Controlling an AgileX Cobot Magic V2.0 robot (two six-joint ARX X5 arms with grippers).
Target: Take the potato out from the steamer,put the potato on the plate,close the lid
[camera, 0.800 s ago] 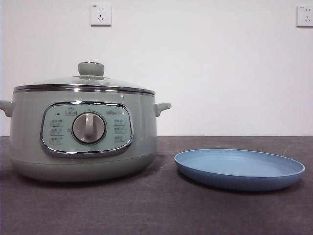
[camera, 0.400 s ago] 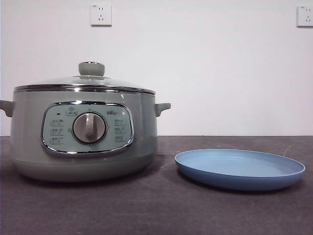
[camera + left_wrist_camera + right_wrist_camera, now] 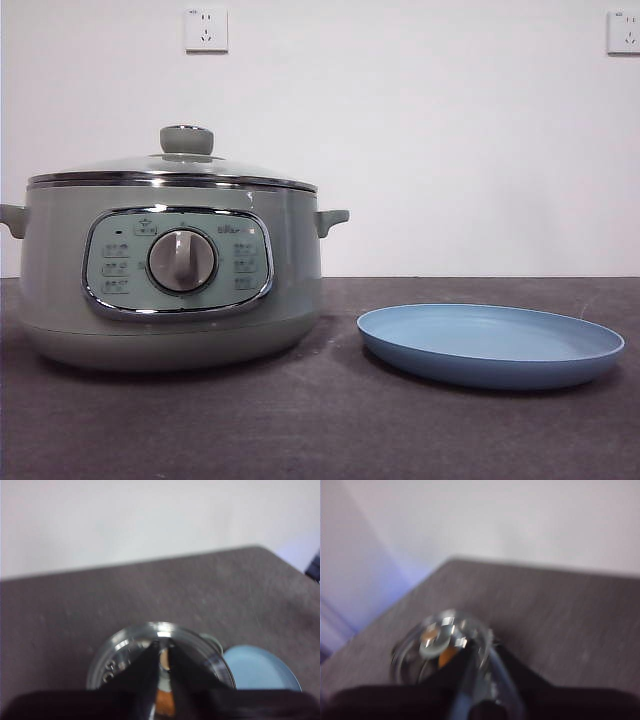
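Both grippers are held up high, short of the steamer [image 3: 170, 270]; left gripper [image 3: 164, 666] nearly closed, right gripper [image 3: 479, 680] unclear. The lid [image 3: 175, 165] is sitting on, orange potato [image 3: 164, 700] showing through the glass.

Blurring the pot [image 3: 445, 650] badly in the right wrist view. Hiding most of the potato [image 3: 164, 702] behind dark jaws.

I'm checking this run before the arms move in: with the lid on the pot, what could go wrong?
The lid sits closed on the steamer, so its small knob is the only hold; a poor grip could slip. The potato shows only as an orange patch through the glass. The plate lies close beside the steamer, so a lifted lid might be set down on it.
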